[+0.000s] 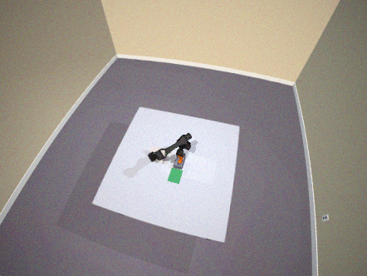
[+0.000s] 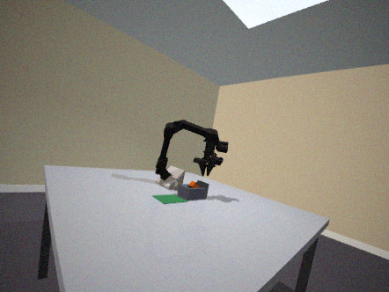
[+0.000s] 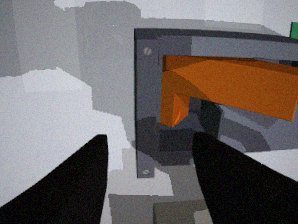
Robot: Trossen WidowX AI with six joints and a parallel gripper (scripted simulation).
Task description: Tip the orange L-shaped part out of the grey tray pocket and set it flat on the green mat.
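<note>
- A black robot tool (image 2: pixel 206 175) (image 3: pixel 150 143), fingers parted and nothing between them, hangs above a grey tray (image 2: pixel 193 193) (image 3: pixel 146 100) on the white worktop (image 1: pixel 199 208) (image 2: pixel 176 237).
- The orange L-shaped part (image 1: pixel 180 159) (image 2: pixel 194 184) (image 3: pixel 230 85) sits in the tray, apparently askew, an orange portion showing above the near wall.
- In hand, by this onlooker's judgement: the change from pressing to pinching.
- Next, the tool should line up over whichever end is raised, descend astride it and close.
- The green mat (image 1: pixel 175 175) (image 2: pixel 169 199) (image 3: pixel 294 30) beside the tray awaits the part.
</note>
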